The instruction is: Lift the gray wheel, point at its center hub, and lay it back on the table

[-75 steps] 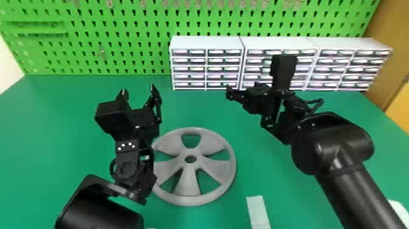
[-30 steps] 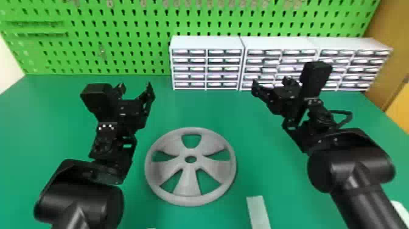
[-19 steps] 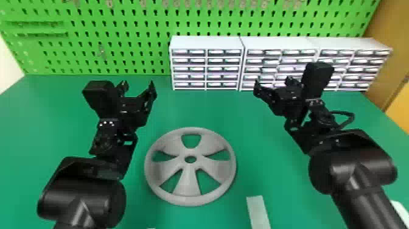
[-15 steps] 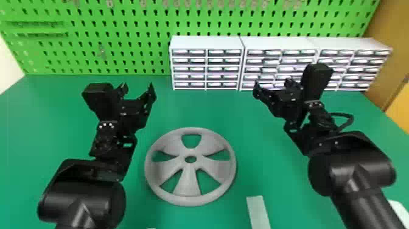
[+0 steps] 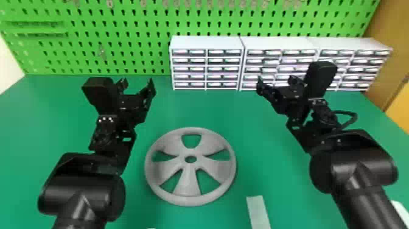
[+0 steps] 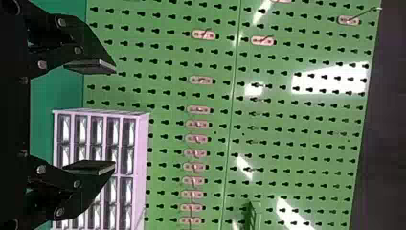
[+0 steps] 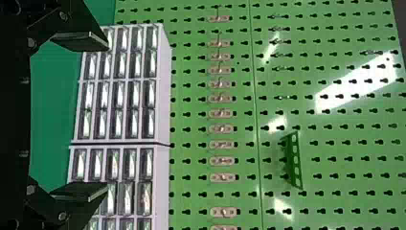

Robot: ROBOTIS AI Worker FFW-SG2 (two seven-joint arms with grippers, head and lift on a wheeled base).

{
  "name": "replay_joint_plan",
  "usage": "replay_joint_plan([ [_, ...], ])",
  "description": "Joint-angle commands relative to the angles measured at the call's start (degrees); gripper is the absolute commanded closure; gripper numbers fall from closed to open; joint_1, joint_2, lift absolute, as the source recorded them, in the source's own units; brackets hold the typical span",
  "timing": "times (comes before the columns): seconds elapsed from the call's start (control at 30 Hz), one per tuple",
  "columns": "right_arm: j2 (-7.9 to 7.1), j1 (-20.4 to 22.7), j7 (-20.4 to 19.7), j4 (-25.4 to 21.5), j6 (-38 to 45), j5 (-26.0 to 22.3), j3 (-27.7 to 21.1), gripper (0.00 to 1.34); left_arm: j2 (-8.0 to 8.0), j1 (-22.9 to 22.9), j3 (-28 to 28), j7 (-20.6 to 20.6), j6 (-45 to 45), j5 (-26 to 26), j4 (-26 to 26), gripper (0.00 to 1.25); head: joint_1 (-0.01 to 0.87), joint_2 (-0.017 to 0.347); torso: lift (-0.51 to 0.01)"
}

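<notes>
Gray wheel (image 5: 188,182) lay flat on the green table (image 5: 243,121), near the middle between the left and right edges, center hub opening facing up. It sat between the two arms, nearer the left one. A pale strip (image 5: 258,211) lay just beside it, toward the right edge and closer to the robot. A white item (image 5: 401,213) showed farther right, mostly cropped, couldn't tell what it was. Along the far edge stood a row of drawer cabinets (image 5: 207,42), from about mid-table toward the far right corner, with the green pegboard (image 5: 137,39) upright behind. Pegboard carried a line of small hook tabs (image 6: 201,80) and a green rack (image 7: 294,160). Brown panel (image 5: 386,48) stood past the right edge. Right arm's wrist blocked part of the cabinet fronts in the head view.

Left gripper (image 5: 137,82) was over the far left part of the table, jaws wide apart, pads roughly parallel, open gap between them. Right gripper (image 5: 276,81) was in front of the cabinets, toward the far right corner, jaws also spread wide, gap open. Both were well apart from each other, fingertips clear of the wheel.
</notes>
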Motion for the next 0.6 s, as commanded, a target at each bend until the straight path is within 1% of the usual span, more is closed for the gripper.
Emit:
replay_joint_plan([
  [0.0,0.25,-0.4,0.0,0.0,0.0,-0.1,-0.2,0.28,0.00,-0.6,0.4,0.0,0.0,-0.7,0.1,0.53,0.692,0.048,-0.096],
  [0.13,0.25,-2.6,0.0,0.5,0.0,-0.4,-0.1,0.28,0.00,-2.6,1.1,-0.1,0.0,-1.8,0.5,0.53,0.692,0.048,-0.096],
  [0.2,-0.10,-4.3,0.0,0.9,-0.4,-1.6,0.0,0.28,0.00,-5.1,1.6,-2.2,-0.1,-2.9,1.4,0.53,0.692,0.048,-0.096],
  [0.3,-0.45,-7.3,0.0,2.0,-3.9,-2.3,0.5,0.28,0.00,-9.4,1.7,-4.5,-2.5,-3.8,3.3,0.53,0.692,0.048,-0.096],
  [0.37,-0.98,-9.9,0.0,3.1,-8.3,-2.8,1.1,0.28,0.00,-12.4,1.3,-4.5,-5.4,-5.0,4.7,0.54,0.692,0.048,-0.096],
  [0.43,-1.07,-12.3,0.0,3.6,-10.5,-3.0,1.5,0.28,0.09,-15.3,1.0,-4.5,-6.9,-5.1,5.9,0.54,0.692,0.048,-0.096],
  [0.47,-1.07,-14.4,0.0,3.9,-11.8,-3.0,1.7,0.29,0.44,-17.5,0.5,-4.5,-8.1,-5.0,6.7,0.54,0.692,0.048,-0.096],
  [0.57,-1.07,-17.8,0.0,4.3,-15.2,-2.6,2.0,0.29,1.05,-21.0,0.0,-4.3,-10.9,-5.0,8.1,0.54,0.692,0.048,-0.096],
])
